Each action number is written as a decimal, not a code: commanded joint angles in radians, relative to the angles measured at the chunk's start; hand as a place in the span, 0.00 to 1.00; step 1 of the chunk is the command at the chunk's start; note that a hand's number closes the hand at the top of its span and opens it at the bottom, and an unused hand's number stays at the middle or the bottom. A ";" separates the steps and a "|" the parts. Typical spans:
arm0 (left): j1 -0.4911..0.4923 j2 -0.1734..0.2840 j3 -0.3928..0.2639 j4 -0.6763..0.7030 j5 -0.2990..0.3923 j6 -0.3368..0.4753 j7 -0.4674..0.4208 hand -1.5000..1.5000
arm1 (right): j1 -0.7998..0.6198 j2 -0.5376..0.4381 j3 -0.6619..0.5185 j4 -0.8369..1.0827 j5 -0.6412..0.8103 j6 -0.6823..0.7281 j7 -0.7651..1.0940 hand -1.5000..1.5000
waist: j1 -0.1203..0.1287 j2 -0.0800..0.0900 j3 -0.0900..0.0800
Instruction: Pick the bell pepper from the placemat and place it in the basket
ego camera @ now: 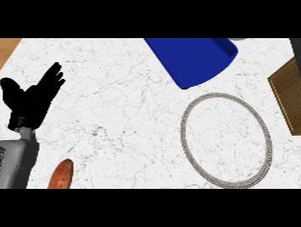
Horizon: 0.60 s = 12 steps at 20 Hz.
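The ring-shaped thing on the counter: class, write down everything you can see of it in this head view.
The thing shows as a thin, woven-looking grey ring, taller than wide, lying flat on the white marbled counter right of the middle. Inside the ring only counter surface shows; nothing lies in it. The blue tray sits just above it, and a brown woven basket lies to its right; neither touches it. No hand is near it.

one hand (32,95), one blue tray (194,60), one grey ring (226,141), one orange-red thing (61,174), one brown woven basket.
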 commanded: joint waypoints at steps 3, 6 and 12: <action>0.046 0.000 0.014 0.004 -0.004 0.008 -0.029 0.50 | 0.048 -0.027 -0.033 0.010 0.049 -0.046 0.206 1.00 | -0.017 -0.008 0.001; 0.028 0.008 0.033 0.025 0.004 0.010 -0.024 0.50 | 0.049 -0.036 -0.052 0.013 0.046 -0.025 0.167 1.00 | -0.038 -0.016 0.002; 0.066 -0.007 0.009 -0.018 -0.004 0.003 -0.035 0.50 | 0.149 -0.005 -0.083 -0.002 0.058 -0.144 0.166 1.00 | -0.035 -0.016 0.002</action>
